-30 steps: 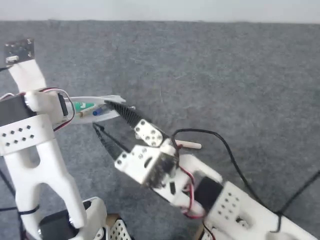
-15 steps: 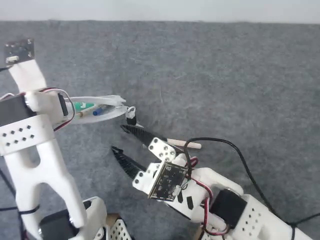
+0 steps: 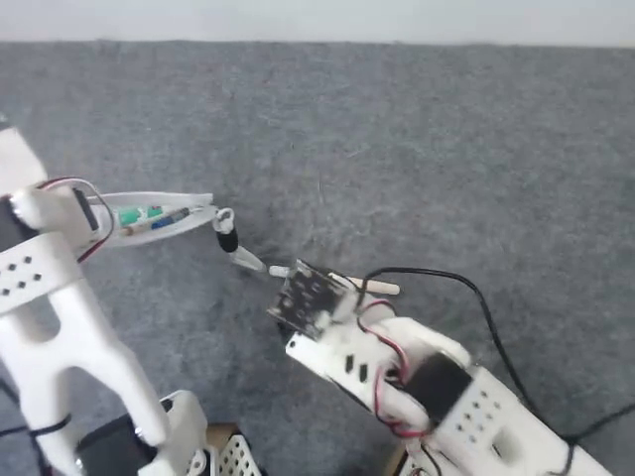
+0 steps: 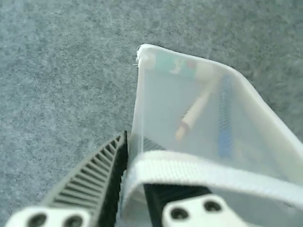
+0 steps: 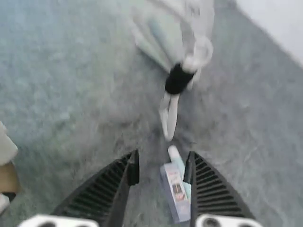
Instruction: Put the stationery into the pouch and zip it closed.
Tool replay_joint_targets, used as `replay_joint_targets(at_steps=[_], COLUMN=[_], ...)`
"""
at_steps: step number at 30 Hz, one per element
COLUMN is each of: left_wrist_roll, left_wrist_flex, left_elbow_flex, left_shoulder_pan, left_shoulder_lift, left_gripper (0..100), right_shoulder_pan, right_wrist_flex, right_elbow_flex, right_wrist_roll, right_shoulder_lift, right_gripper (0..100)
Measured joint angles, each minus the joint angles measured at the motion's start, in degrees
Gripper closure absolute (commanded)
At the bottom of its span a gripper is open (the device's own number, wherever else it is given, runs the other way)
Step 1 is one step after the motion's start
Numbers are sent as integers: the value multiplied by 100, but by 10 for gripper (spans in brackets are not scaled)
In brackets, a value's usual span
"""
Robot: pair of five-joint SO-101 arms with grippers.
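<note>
The left jaws clamp the pouch (image 4: 161, 109) by its edge, pens (image 4: 225, 123) inside. The right jaws stand partly open well above a small block (image 5: 176, 189) on the tabletop (image 5: 57, 94), just short of the zip pull (image 5: 179, 80).

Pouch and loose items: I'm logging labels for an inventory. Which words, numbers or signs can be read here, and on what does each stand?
No text here can be read.
On the green label of an item inside the pouch: pale marks, too blurred to read.
On the small pale object lying on the carpet: a label with reddish marks, too blurred to read.
</note>
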Motion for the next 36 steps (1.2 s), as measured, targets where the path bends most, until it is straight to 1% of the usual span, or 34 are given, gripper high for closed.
replay_joint_targets(at_steps=[4, 8, 13, 25, 29, 36], left_wrist_roll=[53, 53, 62, 62, 62, 62], left_wrist_flex=[0, 0, 0, 0, 0, 0], left_elbow_flex=[0, 0, 0, 0, 0, 0], left_shoulder_pan=[-70, -88, -88, -88, -88, -88], left_shoulder_lift=[0, 0, 0, 0, 0, 0], left_gripper=[991, 991, 991, 991, 991, 991], right_shoulder_pan=[185, 387, 431, 580, 756, 835], right_wrist_flex=[-246, -721, -1204, -1301, -1301, -1301], right_elbow_flex=[0, 0, -18, -1037, -1415, -1679], right_wrist_roll=[0, 0, 273, 290, 290, 290], right_shoulder_lift=[941, 1916, 2804, 4809, 5459, 5969], right_gripper=[842, 842, 842, 846, 846, 847])
